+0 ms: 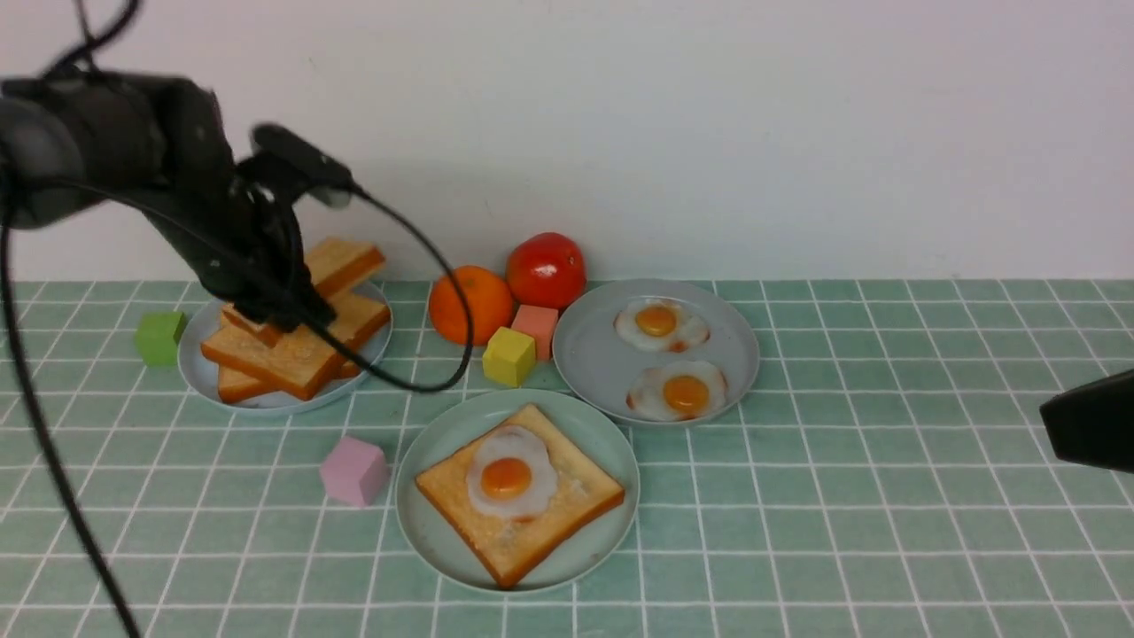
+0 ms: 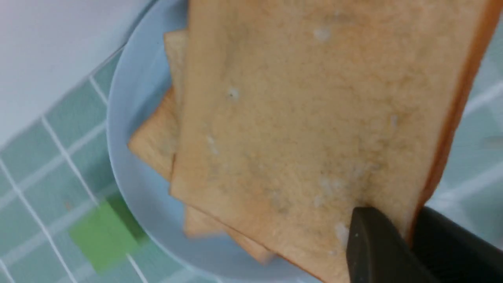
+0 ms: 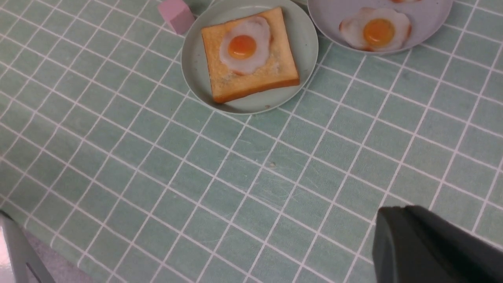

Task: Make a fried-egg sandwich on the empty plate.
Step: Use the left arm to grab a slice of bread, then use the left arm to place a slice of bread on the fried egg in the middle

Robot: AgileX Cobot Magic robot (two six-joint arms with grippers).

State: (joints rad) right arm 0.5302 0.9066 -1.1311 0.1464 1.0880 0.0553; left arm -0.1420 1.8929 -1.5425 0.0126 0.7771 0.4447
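The mint-green plate point(image 1: 434, 434) sits front middle and holds one toast slice point(image 1: 567, 505) with a fried egg point(image 1: 509, 478) on top. The right wrist view shows the same plate point(image 3: 196, 70), toast point(image 3: 255, 80) and egg point(image 3: 243, 45). My left gripper point(image 1: 283, 315) is over the grey-blue plate point(image 1: 199, 368) of stacked toast at the back left. It is shut on the edge of the top slice point(image 1: 345, 260), which is tilted up; in the left wrist view my left gripper point(image 2: 408, 224) pinches that slice point(image 2: 306, 118). My right gripper point(image 1: 1054, 421) is shut and empty, raised at the far right.
A second grey-blue plate point(image 1: 585, 354) with two fried eggs stands right of centre. An orange point(image 1: 469, 304), a tomato point(image 1: 546, 268), a yellow cube point(image 1: 508, 356) and a salmon cube point(image 1: 536, 328) lie between the plates. A green cube point(image 1: 159, 337) and a lilac cube point(image 1: 354, 470) lie left.
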